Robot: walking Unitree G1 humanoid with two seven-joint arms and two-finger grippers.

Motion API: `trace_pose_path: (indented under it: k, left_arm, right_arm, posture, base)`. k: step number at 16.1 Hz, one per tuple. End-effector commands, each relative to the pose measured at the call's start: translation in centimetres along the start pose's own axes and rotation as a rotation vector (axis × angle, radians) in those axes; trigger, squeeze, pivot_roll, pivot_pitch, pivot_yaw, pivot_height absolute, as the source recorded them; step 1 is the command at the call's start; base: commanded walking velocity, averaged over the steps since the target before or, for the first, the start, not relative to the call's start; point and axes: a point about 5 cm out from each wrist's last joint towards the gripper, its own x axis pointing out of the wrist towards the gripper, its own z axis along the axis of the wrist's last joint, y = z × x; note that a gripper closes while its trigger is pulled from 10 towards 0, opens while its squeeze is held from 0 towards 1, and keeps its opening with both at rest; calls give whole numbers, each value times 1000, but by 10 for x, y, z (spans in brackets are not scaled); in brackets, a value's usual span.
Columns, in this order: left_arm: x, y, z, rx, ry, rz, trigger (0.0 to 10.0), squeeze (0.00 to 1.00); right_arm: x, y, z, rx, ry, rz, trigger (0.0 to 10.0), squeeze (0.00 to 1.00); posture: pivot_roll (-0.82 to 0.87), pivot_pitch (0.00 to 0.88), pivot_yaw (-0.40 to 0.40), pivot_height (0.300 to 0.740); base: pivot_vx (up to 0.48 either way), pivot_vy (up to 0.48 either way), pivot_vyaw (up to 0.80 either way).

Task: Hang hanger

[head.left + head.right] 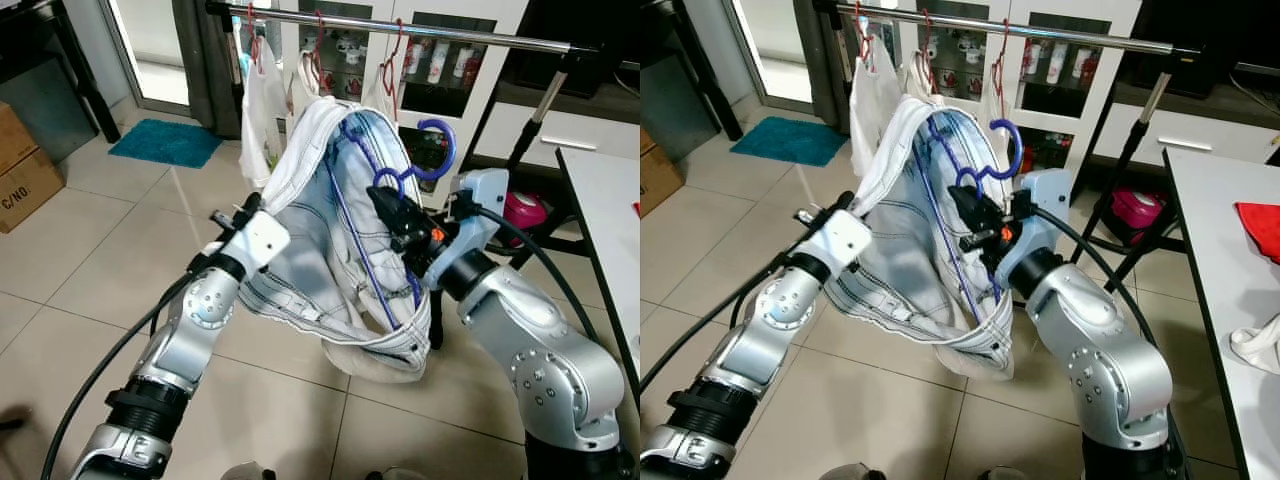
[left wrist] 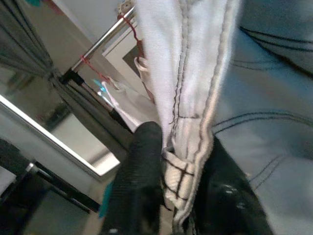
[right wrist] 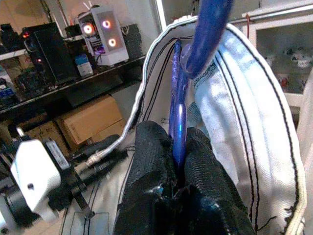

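Note:
A blue plastic hanger (image 1: pixel 420 170) carries a white garment with dark stitching (image 1: pixel 330 250), held up between both arms below the metal rail (image 1: pixel 420 28). My right gripper (image 3: pixel 177 147) is shut on the hanger's blue bar just under its hook (image 1: pixel 440 150). My left gripper (image 2: pixel 183 166) is shut on the garment's thick seamed edge (image 2: pixel 190 98), at the cloth's left side (image 1: pixel 250 215). The hook sits well below the rail and is not touching it.
Several red hangers with white clothes (image 1: pixel 265 95) hang on the rail's left part. A cabinet with glass doors (image 1: pixel 440 60) stands behind. A white table (image 1: pixel 610 220) runs along the right, a teal mat (image 1: pixel 165 142) and cardboard boxes (image 1: pixel 20 165) lie left.

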Motion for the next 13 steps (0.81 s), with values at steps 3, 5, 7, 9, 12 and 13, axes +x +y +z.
trace_pose_path:
  k: [3,5,7,9,12,13]
  left_arm:
    - [-1,7,-1,-91,14,28,0,0]
    - [-1,11,-1,-116,15,33,0,0]
    - [-1,18,-1,-147,15,25,0,0]
    - [1,28,2,-187,8,32,0,0]
    - [15,56,10,-248,12,27,0,0]
    - [20,64,17,-283,-4,8,0,0]
  right_arm:
    - [-6,4,13,-27,-79,10,0,0]
    - [-7,3,12,-28,-77,6,0,0]
    - [-10,2,11,-47,-62,2,0,0]
    - [-14,0,5,-127,-4,10,0,0]
    - [-27,0,-15,-251,150,74,0,0]
    - [-31,1,-19,-262,181,100,0,0]
  posture:
    - [-74,15,23,740]
    - [-75,10,26,740]
    - [-76,8,27,740]
    - [-73,2,25,740]
    - [-69,0,20,740]
    - [-67,0,18,740]
  base:
    - [0,0,0]
    - [0,0,0]
    - [0,0,0]
    - [0,0,0]
    - [0,0,0]
    - [0,0,0]
